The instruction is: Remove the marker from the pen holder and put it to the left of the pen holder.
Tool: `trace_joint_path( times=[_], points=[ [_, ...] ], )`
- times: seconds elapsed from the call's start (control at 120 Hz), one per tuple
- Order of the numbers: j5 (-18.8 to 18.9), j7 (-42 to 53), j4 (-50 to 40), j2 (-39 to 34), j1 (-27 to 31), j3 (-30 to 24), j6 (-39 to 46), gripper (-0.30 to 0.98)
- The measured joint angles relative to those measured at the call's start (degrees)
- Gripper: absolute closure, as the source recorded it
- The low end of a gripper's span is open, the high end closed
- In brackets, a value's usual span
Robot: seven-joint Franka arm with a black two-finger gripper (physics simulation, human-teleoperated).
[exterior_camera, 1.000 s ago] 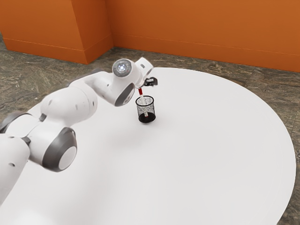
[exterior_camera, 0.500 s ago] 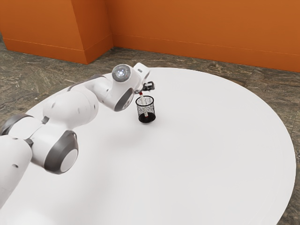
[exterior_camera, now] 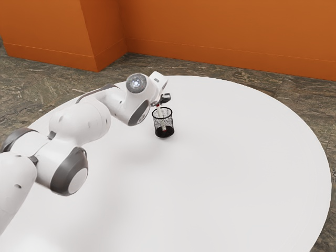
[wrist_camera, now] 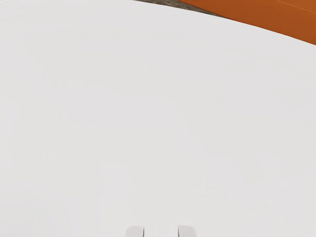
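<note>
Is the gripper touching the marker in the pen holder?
Cannot tell. In the exterior view the gripper is right at the upper end of the marker, but they overlap there, and neither contact nor a gap is plain.

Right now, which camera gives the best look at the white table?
The exterior view: it takes in much of the table and its rounded edge, with the black pen holder standing on it. The wrist view shows part of the white top and its edge, with some floor and orange wall beyond.
</note>
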Motion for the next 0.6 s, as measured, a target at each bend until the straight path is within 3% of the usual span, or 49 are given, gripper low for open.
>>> trace_joint_path(
  times=[0.375, 0.6],
  points=[
    [2.04, -1.07, -0.01, -1.04, -0.43, 1.34, -0.35, 0.74],
    [3.73, -1.53, -0.54, -7.26, -1.22, 1.66, -2.5, 0.75]
  ],
)
